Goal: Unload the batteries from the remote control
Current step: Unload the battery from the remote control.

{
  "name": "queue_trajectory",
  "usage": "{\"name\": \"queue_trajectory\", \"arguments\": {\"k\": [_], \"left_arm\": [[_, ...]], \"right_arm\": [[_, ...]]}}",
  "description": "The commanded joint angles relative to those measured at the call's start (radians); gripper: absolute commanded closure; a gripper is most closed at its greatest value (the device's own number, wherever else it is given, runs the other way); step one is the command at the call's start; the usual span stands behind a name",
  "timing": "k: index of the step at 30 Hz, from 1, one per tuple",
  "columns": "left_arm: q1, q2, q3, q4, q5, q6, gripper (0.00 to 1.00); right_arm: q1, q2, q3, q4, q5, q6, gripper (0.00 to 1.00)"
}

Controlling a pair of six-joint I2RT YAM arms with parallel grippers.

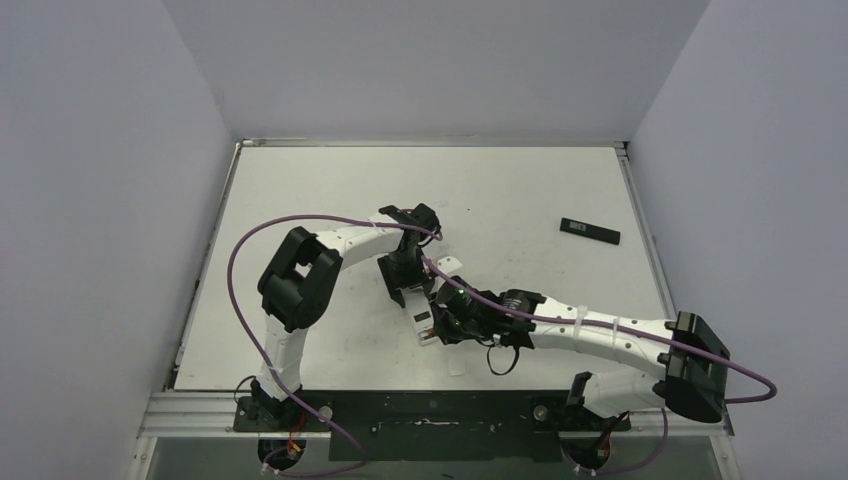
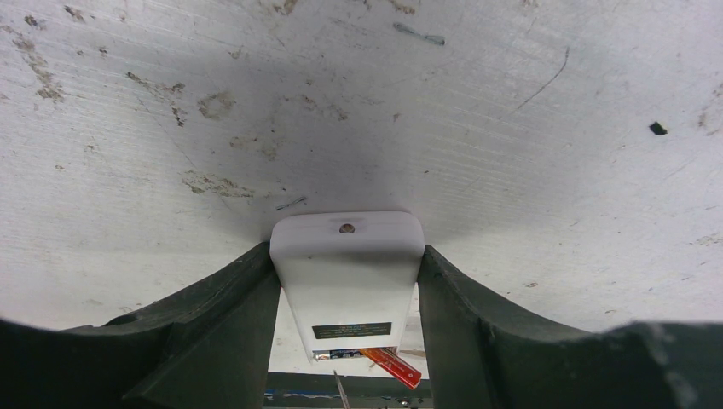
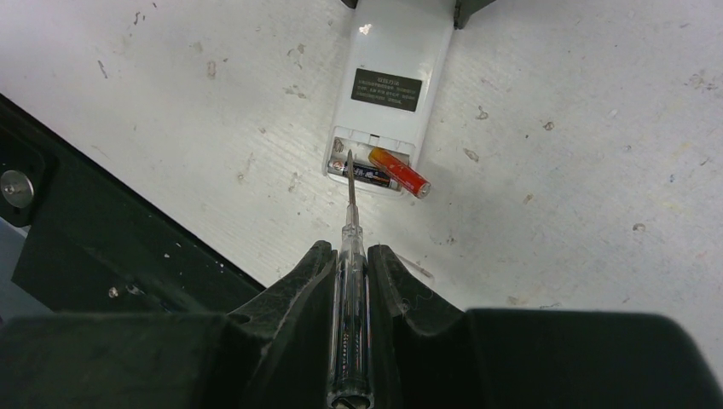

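Pinches a thin clear-handled screwdriver [image 3: 349, 223] between the pressed-together fingers of the right gripper [image 3: 348, 256], tip reaching into the open battery bay of the white remote [image 3: 396, 51]. Clamps that remote's other end in the left gripper [image 2: 345, 260], flat on the table [image 3: 554, 170]. Shows a reddish battery [image 3: 401, 172] tilted half out over the bay's edge, beside a dark battery [image 3: 368, 175] seated inside.

remote [image 3: 401, 43] top cut off, label [image 3: 387, 89] text unreadable
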Motion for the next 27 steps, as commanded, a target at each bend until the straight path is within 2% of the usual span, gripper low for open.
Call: {"name": "queue_trajectory", "arguments": {"k": [1, 16, 27], "left_arm": [[0.003, 0.013, -0.018, 0.050, -0.035, -0.011, 1.00], [0.004, 0.018, -0.013, 0.048, -0.035, -0.010, 1.00], [0.004, 0.017, -0.027, 0.056, -0.035, -0.013, 1.00]], "right_arm": [[0.014, 0.029, 0.015, 0.043, -0.009, 0.005, 0.95], [0.024, 0.090, 0.049, 0.001, 0.030, -0.020, 0.95], [0.046, 0.107, 0.113, -0.131, 0.121, -0.050, 0.95]]}}
